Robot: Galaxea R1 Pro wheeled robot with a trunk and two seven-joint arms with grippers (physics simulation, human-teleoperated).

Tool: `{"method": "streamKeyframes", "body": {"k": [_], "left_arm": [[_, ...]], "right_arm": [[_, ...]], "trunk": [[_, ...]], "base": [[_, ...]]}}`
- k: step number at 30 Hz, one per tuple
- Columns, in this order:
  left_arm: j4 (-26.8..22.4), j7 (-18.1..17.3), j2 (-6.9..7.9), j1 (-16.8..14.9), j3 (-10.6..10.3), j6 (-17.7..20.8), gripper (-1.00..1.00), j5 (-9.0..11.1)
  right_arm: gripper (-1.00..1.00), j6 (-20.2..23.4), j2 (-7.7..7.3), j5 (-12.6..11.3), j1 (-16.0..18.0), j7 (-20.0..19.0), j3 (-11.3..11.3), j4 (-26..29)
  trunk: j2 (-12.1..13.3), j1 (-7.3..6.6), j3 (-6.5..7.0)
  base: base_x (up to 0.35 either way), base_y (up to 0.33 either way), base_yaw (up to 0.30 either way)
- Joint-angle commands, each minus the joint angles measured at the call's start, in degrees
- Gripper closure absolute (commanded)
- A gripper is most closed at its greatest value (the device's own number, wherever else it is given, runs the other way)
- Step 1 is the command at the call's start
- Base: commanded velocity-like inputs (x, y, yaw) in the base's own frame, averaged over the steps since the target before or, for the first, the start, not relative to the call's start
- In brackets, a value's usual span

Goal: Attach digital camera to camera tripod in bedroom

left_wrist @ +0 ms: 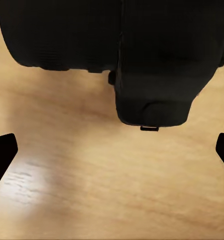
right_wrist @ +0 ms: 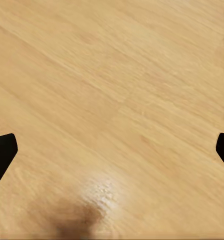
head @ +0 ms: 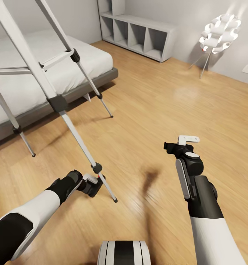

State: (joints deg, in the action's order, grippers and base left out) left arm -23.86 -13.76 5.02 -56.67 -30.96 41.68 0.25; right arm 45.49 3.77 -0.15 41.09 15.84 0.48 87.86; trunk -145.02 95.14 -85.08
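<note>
The digital camera (left_wrist: 141, 55) is seen lying on the light wood floor (head: 157, 110) beside the foot of the camera tripod (head: 57, 103)'s nearest leg, with the left gripper (head: 91, 183) lowered right at it, fingers spread wide and nothing pinched between them. The tripod is stood near the grey bed (head: 46, 73). The right gripper (head: 183, 143) is held apart over bare floor, its fingers likewise spread.

The light wood floor (head: 157, 110) carried the tripod's feet (head: 115, 200), the black camera (left_wrist: 141, 60), a bed (head: 65, 92), a shelf unit (head: 138, 36) and a lamp (head: 212, 48)
</note>
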Motion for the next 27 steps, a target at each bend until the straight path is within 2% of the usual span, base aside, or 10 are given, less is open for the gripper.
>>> {"method": "streamKeyframes", "body": {"k": [1,12,27], "left_arm": [[-0.1,-0.2,0.08,0.0,-0.3,0.2,-1.00,0.0],[-0.1,-0.1,0.07,0.0,-0.4,0.2,-1.00,0.0],[1.2,-0.2,0.10,0.0,-0.4,0.2,-1.00,0.0]], "right_arm": [[-1.00,0.3,0.02,0.0,0.0,0.2,0.1,0.0],[-1.00,0.3,0.03,0.0,0.0,0.2,0.1,0.0],[-1.00,0.3,0.01,0.0,0.0,0.2,0.1,0.0]], "trunk": [[0.0,-0.01,0.01],[0.0,-0.01,0.59],[0.0,-0.01,0.66]], "base": [[0.000,0.000,-0.200],[0.000,0.000,-0.197],[0.000,0.000,-0.015]]}}
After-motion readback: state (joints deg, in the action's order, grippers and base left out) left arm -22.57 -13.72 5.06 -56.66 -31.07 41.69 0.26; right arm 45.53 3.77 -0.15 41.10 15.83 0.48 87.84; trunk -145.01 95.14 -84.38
